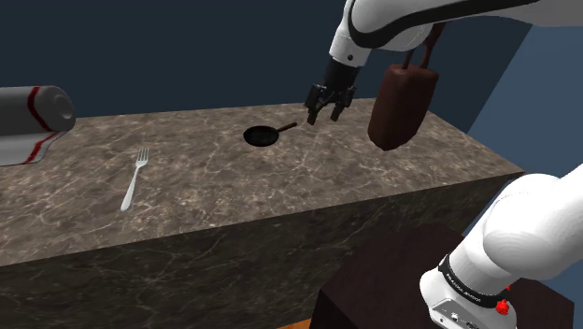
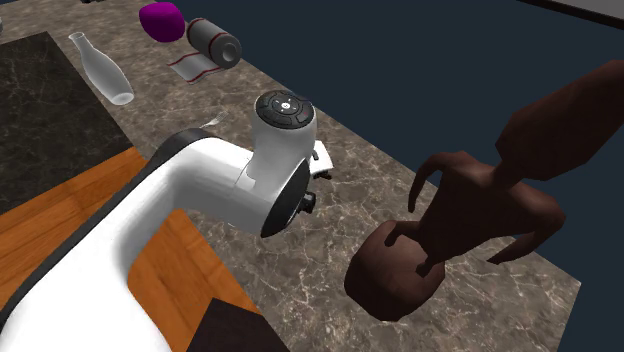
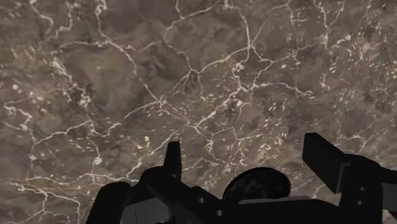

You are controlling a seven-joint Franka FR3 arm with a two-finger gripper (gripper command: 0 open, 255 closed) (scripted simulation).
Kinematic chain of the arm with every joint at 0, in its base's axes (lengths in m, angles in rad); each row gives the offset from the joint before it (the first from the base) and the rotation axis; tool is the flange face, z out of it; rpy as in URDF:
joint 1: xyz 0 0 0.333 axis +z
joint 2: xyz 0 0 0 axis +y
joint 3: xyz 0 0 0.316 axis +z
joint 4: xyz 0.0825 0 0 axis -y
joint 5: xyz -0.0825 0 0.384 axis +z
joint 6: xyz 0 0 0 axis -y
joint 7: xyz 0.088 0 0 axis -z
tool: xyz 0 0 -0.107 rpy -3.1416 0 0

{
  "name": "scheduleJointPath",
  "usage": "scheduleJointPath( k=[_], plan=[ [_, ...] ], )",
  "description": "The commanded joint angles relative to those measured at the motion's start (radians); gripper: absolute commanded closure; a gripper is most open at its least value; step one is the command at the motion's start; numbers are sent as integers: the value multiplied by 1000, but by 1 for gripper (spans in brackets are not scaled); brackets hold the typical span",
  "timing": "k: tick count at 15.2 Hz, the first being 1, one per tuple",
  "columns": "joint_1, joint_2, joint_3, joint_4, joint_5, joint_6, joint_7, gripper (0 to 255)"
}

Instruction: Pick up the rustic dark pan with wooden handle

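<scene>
While the pincer (image 1: 329,105) hangs wide open and empty above the table (image 1: 215,187), the dark pan (image 1: 263,136) lies just beside it, handle (image 1: 286,127) toward it; descending, gripping and lifting are all left to do.

Counter (image 1: 280,201): brown marble-patterned top with pale veins.
On it, shoulder view:
- small dark pan (image 1: 263,136) near the far edge, handle pointing right
- fork (image 1: 135,178) well left of the pan, nearer
- grey red-striped roll (image 1: 37,110) on a cloth (image 1: 28,150), far left
- brown sculpture (image 1: 402,105), right end

Second exterior view: clear bottle (image 2: 100,68) and purple object (image 2: 162,20) near the roll.
</scene>
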Motion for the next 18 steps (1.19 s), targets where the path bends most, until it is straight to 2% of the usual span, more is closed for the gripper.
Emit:
scheduleJointPath(
  k=[1,7,13,18],
  plan=[
    [-2,78,4,35,23,53,29,0],
    [-6,300,6,181,84,158,108,0],
    [-12,513,0,359,141,224,177,0],
    [-11,538,3,324,157,282,154,0]
  ],
)
